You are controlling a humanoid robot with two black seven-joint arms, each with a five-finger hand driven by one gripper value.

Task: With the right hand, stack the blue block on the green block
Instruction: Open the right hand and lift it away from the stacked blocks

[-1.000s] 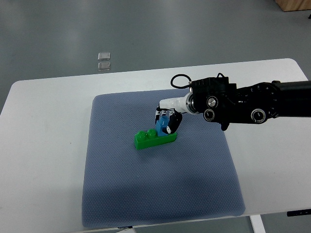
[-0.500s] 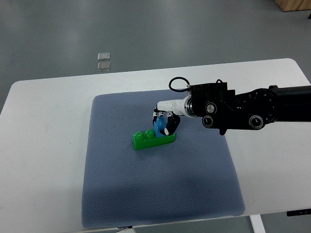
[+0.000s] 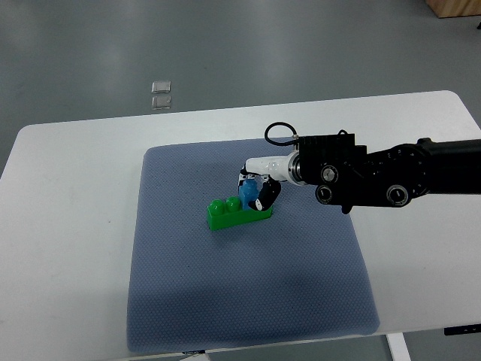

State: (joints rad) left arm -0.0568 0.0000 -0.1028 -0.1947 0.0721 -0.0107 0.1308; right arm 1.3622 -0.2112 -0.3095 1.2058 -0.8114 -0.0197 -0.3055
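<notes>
A long green block [image 3: 234, 215] lies on the blue-grey mat [image 3: 240, 286], a little left of the mat's middle. A small blue block [image 3: 248, 195] sits on the right part of the green block's top, beside its green studs. My right hand [image 3: 254, 192] reaches in from the right, fingers curled around the blue block from above. The black forearm [image 3: 376, 177] stretches off the right edge. Where the blue block meets the green one is partly hidden by the fingers.
The mat covers the centre of a white table [image 3: 68, 226]. Two small clear squares [image 3: 160, 94] lie on the grey floor beyond the table's far edge. A wooden corner [image 3: 455, 7] shows at the top right.
The hand and blue block stay over the green block. The forearm has shifted slightly, and the green block has barely moved.
</notes>
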